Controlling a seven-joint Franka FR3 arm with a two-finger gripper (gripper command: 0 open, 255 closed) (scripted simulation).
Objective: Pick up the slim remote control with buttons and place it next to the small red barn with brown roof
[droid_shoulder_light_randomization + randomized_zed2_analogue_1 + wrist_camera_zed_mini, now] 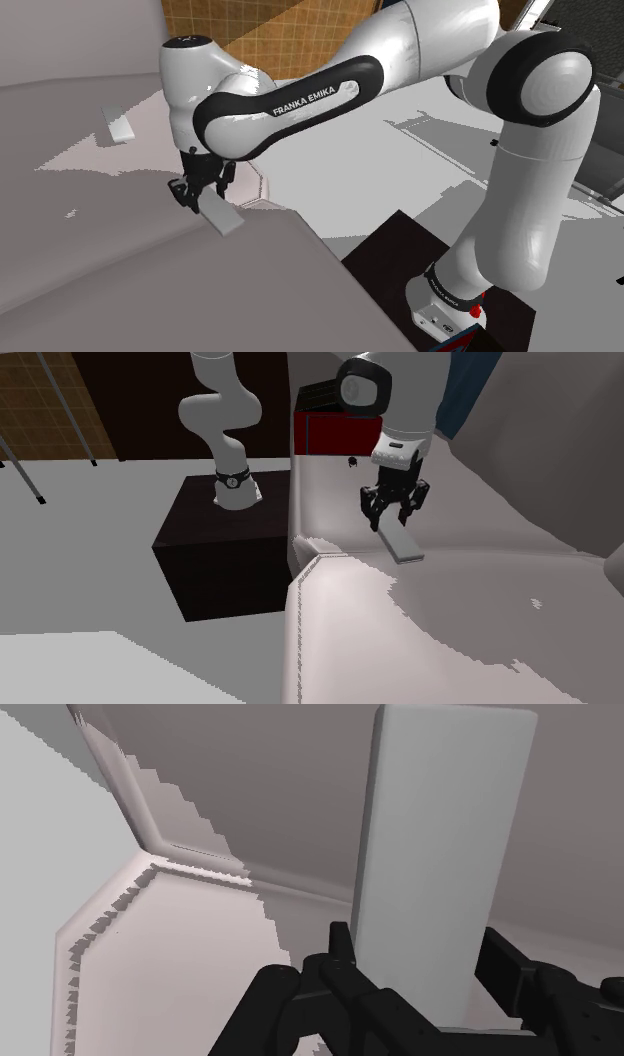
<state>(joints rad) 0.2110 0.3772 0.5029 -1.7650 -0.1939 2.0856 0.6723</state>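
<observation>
The remote [224,218] is drawn as a slim, plain pale-grey slab with no buttons visible. My black gripper [200,190] is shut on one end of it, low over the pale sofa seat [120,230]. In the wrist view the slab [440,834] runs away from the gripper [415,966], with a finger [338,954] pressed against each long side. From the second exterior view the gripper [393,517] hangs over the slab [402,545], whose free end points down toward the seat. A red barn shape with a dark roof [338,430] stands beyond the seat's far end.
Another pale slab [117,125] lies further along the seat by the backrest. A seam in the sofa's seat runs just past the remote. A tiny black object [351,460] sits near the barn. My dark stand [220,552] is beside the sofa.
</observation>
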